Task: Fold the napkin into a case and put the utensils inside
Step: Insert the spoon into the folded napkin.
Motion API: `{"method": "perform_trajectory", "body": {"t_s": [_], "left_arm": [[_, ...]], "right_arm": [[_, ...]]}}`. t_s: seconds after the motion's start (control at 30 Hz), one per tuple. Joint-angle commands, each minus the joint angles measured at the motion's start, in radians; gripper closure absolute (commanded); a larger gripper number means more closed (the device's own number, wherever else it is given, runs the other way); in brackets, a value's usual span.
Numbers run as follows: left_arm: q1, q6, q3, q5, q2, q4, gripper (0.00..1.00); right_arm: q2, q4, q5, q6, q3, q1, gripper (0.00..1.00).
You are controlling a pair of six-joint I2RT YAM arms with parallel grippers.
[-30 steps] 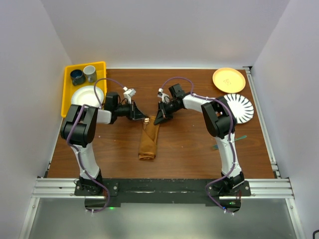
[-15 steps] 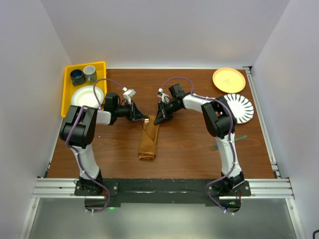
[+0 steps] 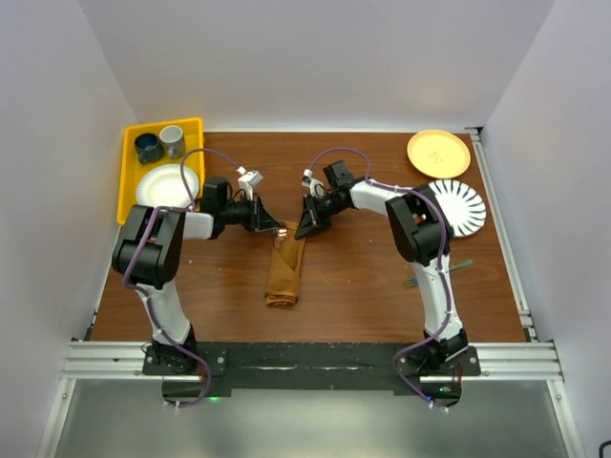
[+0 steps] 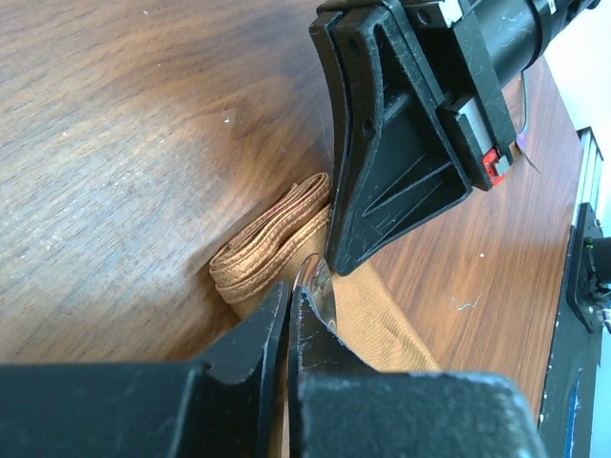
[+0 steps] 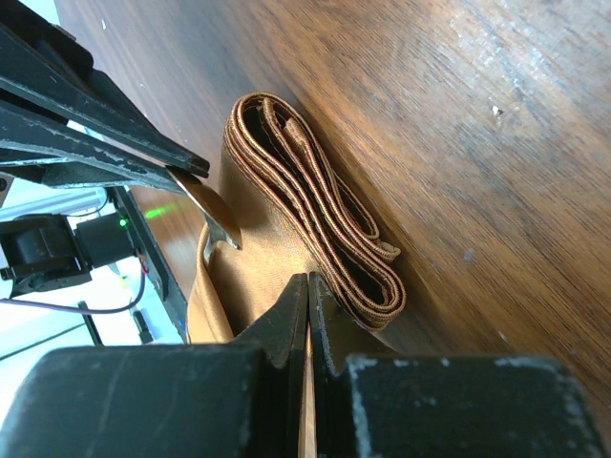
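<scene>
The rust-brown napkin (image 3: 284, 272), folded into a narrow case, lies lengthwise mid-table. Its layered far end (image 4: 267, 253) shows in both wrist views. My left gripper (image 3: 275, 227) sits at that end, shut on a utensil. The utensil's shiny silvery tip (image 4: 320, 284) pokes past the jaws over the cloth. My right gripper (image 3: 305, 230) faces it from the right. It is shut, and its tips (image 5: 307, 281) rest on the napkin's top layer (image 5: 258, 277) beside the stacked folds. More utensils (image 3: 460, 260) lie on the table by the right arm.
A yellow tray (image 3: 127, 196) at the back left holds two cups (image 3: 148, 146) and a white plate (image 3: 162, 183). An orange plate (image 3: 438, 153) and a white ribbed plate (image 3: 463, 207) sit at the back right.
The left arm has shifted very slightly. The napkin and the right arm have not moved.
</scene>
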Motion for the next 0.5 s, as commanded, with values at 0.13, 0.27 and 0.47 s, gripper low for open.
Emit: {"method": "perform_trajectory", "body": {"t_s": [0.13, 0.27, 0.47], "left_arm": [[-0.009, 0.02, -0.017, -0.014, -0.025, -0.004, 0.98], [-0.014, 0.021, -0.032, -0.009, -0.028, -0.005, 0.98], [-0.015, 0.021, -0.037, -0.032, -0.037, -0.008, 0.88]], "right_arm": [[0.03, -0.025, 0.054, -0.037, 0.012, 0.007, 1.0], [0.03, -0.028, 0.055, -0.037, 0.009, 0.007, 1.0], [0.029, -0.031, 0.057, -0.043, 0.01, 0.005, 1.0]]}}
